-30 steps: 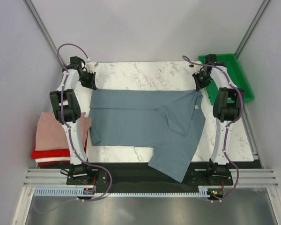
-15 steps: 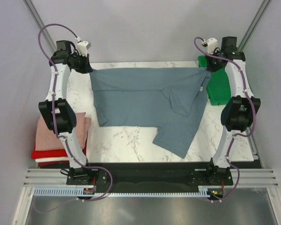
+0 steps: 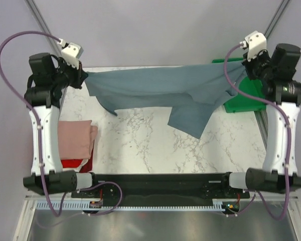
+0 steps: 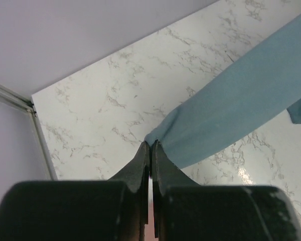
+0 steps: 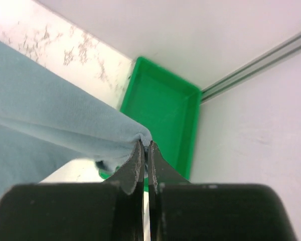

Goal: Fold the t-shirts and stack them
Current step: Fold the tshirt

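Both jaws pinched shut on its corners, the left gripper (image 4: 150, 144) and right gripper (image 5: 145, 144) are hoisting the slate blue-grey cloth t-shirt (image 3: 155, 88) up from the white marble table (image 3: 150, 145) for folding.

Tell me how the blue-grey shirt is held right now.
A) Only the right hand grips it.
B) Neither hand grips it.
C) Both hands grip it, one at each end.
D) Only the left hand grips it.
C: the left hand and the right hand are each shut on one end of the blue-grey shirt, stretched between them.
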`<state>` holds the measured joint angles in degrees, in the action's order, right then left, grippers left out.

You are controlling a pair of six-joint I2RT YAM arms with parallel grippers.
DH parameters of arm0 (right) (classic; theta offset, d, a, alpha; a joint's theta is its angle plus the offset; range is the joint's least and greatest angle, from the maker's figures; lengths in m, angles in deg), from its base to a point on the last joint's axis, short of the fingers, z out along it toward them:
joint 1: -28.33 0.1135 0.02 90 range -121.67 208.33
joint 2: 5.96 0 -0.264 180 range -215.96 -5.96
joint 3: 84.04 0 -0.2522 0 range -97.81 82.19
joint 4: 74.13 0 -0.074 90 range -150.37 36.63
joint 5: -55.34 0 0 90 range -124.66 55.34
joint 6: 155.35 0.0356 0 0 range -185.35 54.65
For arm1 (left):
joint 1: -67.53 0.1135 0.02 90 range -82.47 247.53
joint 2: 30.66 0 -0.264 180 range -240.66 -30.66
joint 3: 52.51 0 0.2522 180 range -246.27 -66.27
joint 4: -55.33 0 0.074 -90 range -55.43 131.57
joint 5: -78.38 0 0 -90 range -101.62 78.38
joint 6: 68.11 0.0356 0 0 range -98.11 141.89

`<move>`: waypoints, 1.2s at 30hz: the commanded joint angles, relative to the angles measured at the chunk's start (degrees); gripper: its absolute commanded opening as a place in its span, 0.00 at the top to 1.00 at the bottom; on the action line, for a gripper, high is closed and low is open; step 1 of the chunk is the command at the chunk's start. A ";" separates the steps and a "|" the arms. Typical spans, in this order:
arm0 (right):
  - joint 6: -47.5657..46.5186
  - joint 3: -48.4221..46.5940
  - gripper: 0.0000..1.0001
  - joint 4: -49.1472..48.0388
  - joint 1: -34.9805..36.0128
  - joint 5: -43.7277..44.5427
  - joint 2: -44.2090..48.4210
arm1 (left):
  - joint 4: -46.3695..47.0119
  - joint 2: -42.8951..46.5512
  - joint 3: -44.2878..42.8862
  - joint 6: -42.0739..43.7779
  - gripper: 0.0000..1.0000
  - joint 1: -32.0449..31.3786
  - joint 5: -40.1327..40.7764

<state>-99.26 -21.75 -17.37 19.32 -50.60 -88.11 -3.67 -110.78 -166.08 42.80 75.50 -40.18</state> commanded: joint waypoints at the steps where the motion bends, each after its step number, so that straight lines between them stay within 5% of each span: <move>1: -3.09 3.21 1.00 -3.37 -0.56 0.82 12.43 | 2.34 10.75 4.43 -0.25 0.98 0.47 2.45; 12: -1.78 5.42 1.00 -1.61 -0.48 5.31 36.43 | 1.29 34.05 7.44 -2.18 0.98 0.47 5.97; 21: -3.34 -6.63 1.00 -3.88 3.21 7.60 26.89 | 1.99 27.14 -4.43 -2.80 0.98 0.47 6.67; 30: -7.48 15.14 1.00 -11.71 3.22 -3.11 20.20 | 4.88 17.20 12.84 -1.04 0.97 0.21 -6.76; 36: -8.80 35.89 1.00 -19.00 3.74 -9.54 12.22 | 12.61 5.17 26.31 0.98 0.98 -0.58 -5.55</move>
<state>-106.12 9.22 -30.17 22.53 -54.40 -73.51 2.93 -102.36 -142.89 42.03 75.32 -43.78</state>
